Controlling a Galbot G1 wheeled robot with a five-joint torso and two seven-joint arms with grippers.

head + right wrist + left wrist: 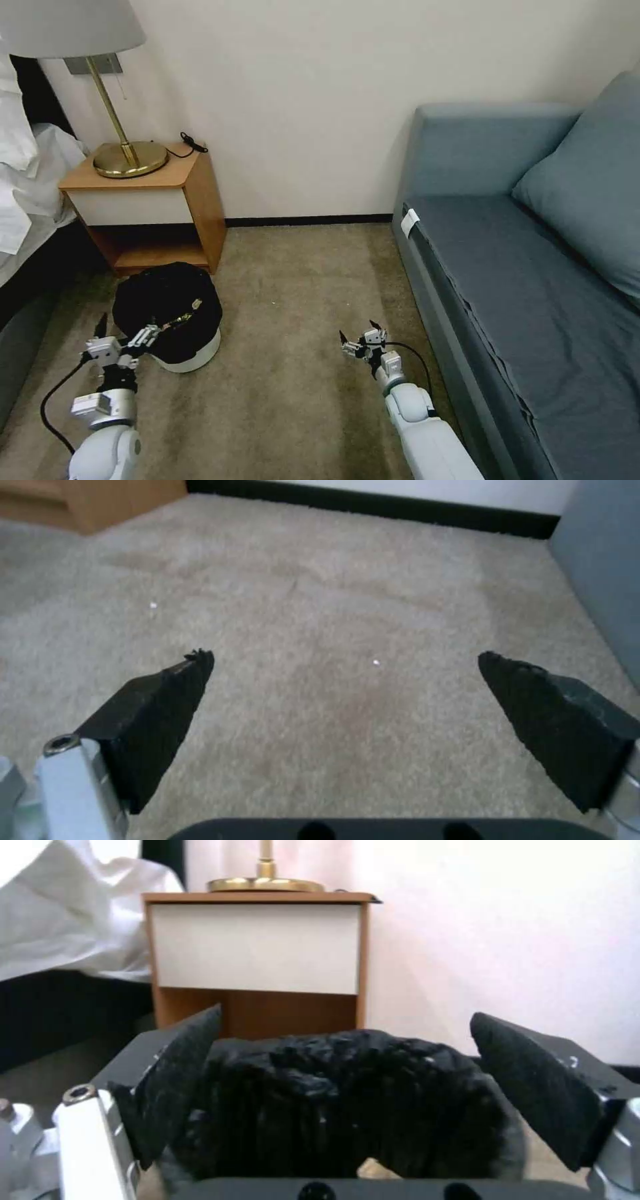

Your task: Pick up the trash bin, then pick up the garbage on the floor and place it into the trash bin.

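Note:
The trash bin (175,313), a small white round bin under a crinkled black bag, stands on the beige carpet floor (293,320) in front of the nightstand. My left gripper (127,331) is open at the bin's near-left side. In the left wrist view the left gripper (347,1016) has the black bag of the trash bin (333,1100) bulging between its wide-spread fingers. My right gripper (361,337) hovers open over bare floor (333,605) near the sofa; the right gripper (347,655) holds nothing. A small scrap of garbage is in view on the black bag.
A wooden nightstand (157,207) with a brass lamp (127,157) stands just behind the bin. A bed with white bedding (27,180) is at the left. A blue-grey sofa (533,280) runs along the right. Open carpet lies between them.

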